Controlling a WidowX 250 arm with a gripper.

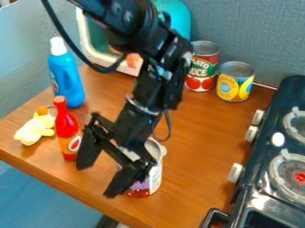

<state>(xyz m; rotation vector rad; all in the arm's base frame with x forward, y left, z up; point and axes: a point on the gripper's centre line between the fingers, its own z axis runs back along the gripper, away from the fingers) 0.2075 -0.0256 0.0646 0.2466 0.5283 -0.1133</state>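
Note:
The black gripper (96,180) hangs over the front part of the wooden counter, its two fingers spread apart with nothing seen between them. Behind its right finger stands a can (156,176) with a white, purple and red label, partly hidden by the gripper; whether they touch I cannot tell. Just left of the left finger is an upright red bottle (67,127) with an orange label. A pale yellow plush toy (35,130) lies further left, and a blue bottle with a white cap (67,78) stands behind them.
At the back stand a red tomato sauce can (203,67) and a shorter yellow and blue can (235,82). A teal and cream object (175,15) is behind the arm. A dark toy stove (280,133) with knobs borders the right side. The counter's front edge (65,185) runs below the gripper.

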